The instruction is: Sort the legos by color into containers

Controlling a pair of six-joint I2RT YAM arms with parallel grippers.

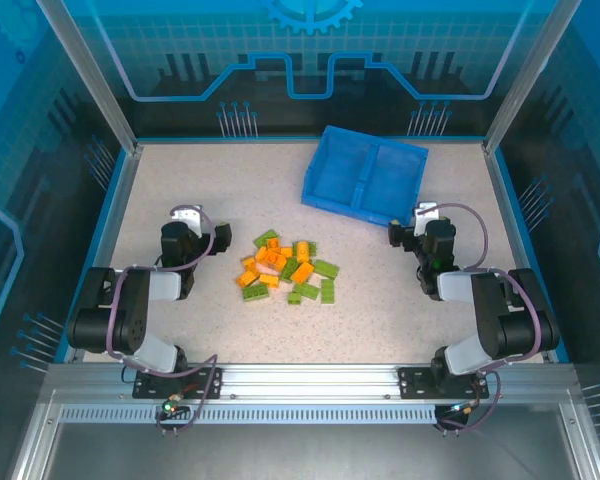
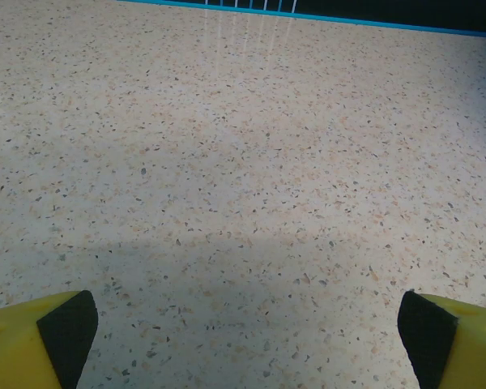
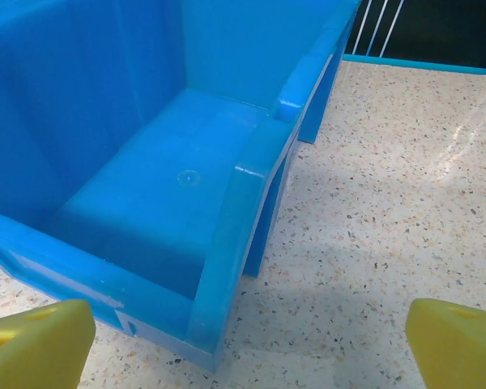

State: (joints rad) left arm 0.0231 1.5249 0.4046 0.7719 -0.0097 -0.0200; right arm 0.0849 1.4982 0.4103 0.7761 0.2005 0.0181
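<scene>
The legos (image 1: 288,270), orange and light green mixed, lie in one loose pile near the centre of the table (image 1: 180,180), between the two arms and apart from both. The left gripper (image 1: 185,216) stands left of the pile with its fingers spread wide and holding nothing; in the left wrist view its black pads (image 2: 69,328) frame bare speckled surface. The right gripper (image 1: 424,215) stands right of the pile, likewise spread and unloaded, with the near corner of the blue tray (image 1: 365,175) just ahead of it. The tray sits at the far right of the table, slightly askew and well apart from the pile. The surface is pale and speckled, bounded by blue edging (image 1: 115,215) and translucent enclosure panels (image 1: 310,50). Open surface lies at far left and along the near edge.
</scene>
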